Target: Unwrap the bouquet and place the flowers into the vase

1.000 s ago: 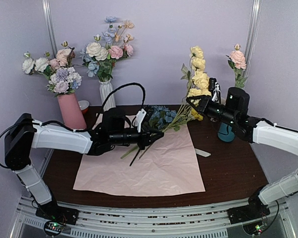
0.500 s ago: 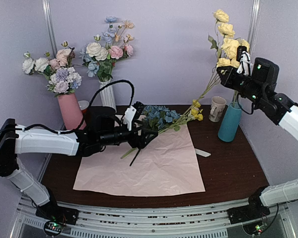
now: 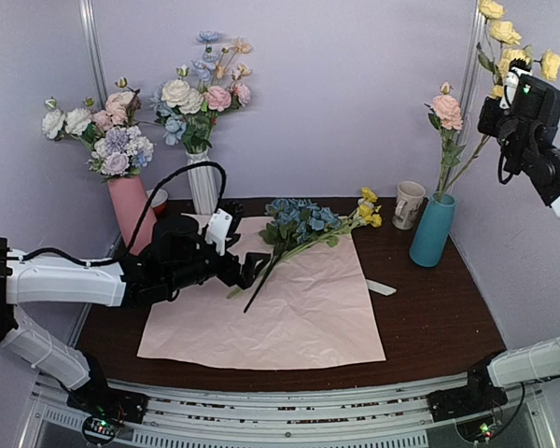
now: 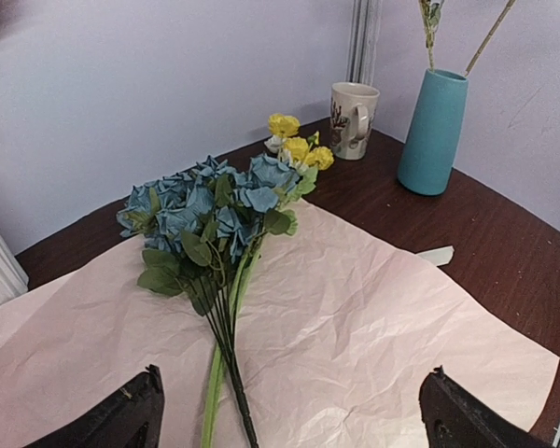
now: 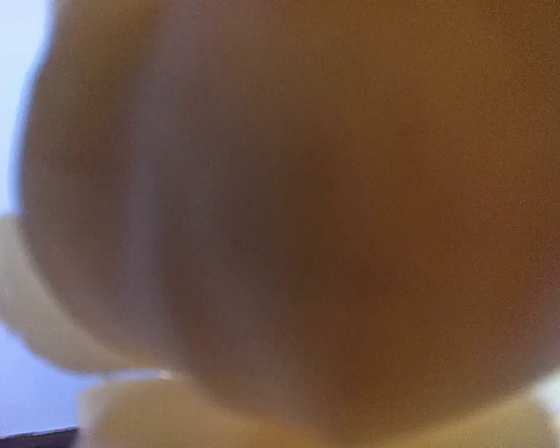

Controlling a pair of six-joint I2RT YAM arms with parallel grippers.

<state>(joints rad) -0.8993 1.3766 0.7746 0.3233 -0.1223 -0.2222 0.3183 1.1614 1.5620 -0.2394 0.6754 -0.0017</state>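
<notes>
One blur (right wrist view) | left claw [image 4: 294,397] gaping, empty | right claw [image 3: 504,91] pinching yellow flowers [image 3: 505,34]

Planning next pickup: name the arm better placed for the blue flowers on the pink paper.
Left: left tool open near the green-stemmed blue flower bunch; right tool, aloft, holds yellow flowers.

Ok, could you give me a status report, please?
Left pincer open, over the blue flowers' stems on the pink paper. Right pincer shut on the yellow flowers' stem, high, its foot at the teal vase mouth. Nothing blocking.
</notes>
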